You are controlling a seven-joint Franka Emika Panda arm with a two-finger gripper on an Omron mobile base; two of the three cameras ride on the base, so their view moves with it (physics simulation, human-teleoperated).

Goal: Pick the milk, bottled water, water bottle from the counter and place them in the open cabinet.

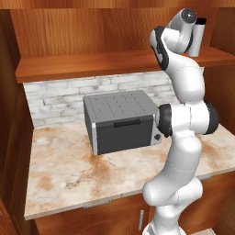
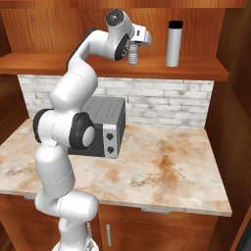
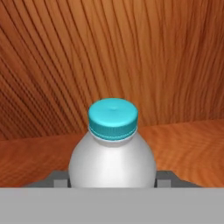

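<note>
- Up at the plank shelf of the open cabinet [image 2: 196, 73], the gripper [image 2: 133, 55] is clamped around the bottled water [image 2: 133, 56], which hangs at or just above the shelf board; whether its base touches the wood cannot be told.
- From the hand view, the blue cap [image 3: 113, 118] and rounded shoulders sit squarely between the finger pads [image 3: 164, 178], so the hold is on the body below the neck.
- Judging by the thin opaque white plastic, it is probably light, a bit squashy and smooth; a grip on the body suits it better than one on the cap.
- Beside it to the right, apart, stands the water bottle [image 2: 173, 44], upright on the same shelf.
- Behind the bottle the cabinet's back wall is near, and the shelf's front edge lies just beneath the hand.
- Free shelf stretches to the left; below sits a dark toaster oven [image 1: 121, 120].
</note>
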